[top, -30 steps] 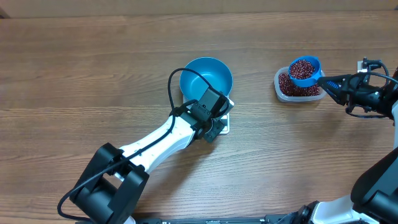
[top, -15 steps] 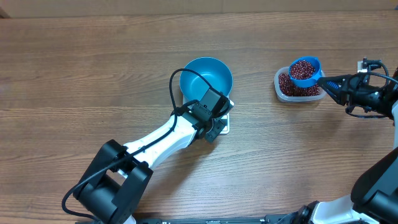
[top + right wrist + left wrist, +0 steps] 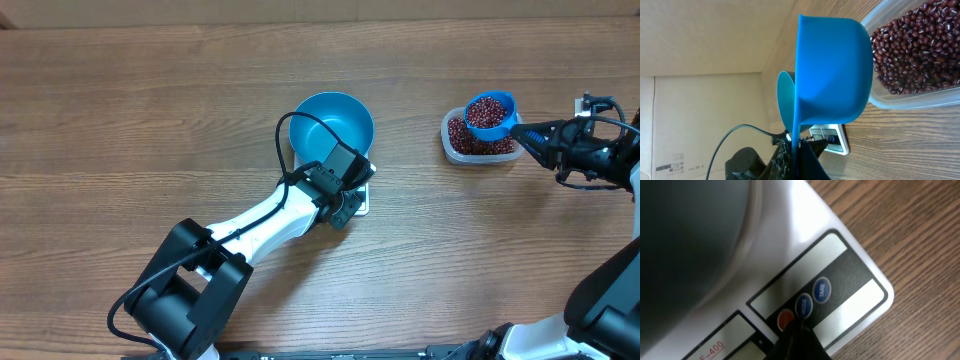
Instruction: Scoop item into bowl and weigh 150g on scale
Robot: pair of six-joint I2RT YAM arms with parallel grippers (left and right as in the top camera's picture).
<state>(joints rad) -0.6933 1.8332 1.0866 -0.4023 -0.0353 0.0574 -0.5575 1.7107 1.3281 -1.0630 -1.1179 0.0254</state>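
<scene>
White scale (image 3: 805, 215), TARE and MODE buttons (image 3: 822, 290) at closed left pincer (image 3: 797, 342); right pincer (image 3: 792, 159) clamped on scoop (image 3: 835, 75).

bowl (image 3: 331, 120) on scale (image 3: 805, 225), beans (image 3: 462, 138) in tub (image 3: 900, 100) at right, scoop (image 3: 835, 75) above

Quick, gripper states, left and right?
Left gripper: closed, empty, tip at buttons on the scale.
Right gripper: closed on the handle of the bean-filled blue scoop.

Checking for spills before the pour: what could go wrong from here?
The scoop, shut in the right gripper above the tub, is brimful of beans; some may spill on the way to the bowl. The shut left gripper points at the scale, between a red button and a blue button, so it might press the wrong one.
</scene>
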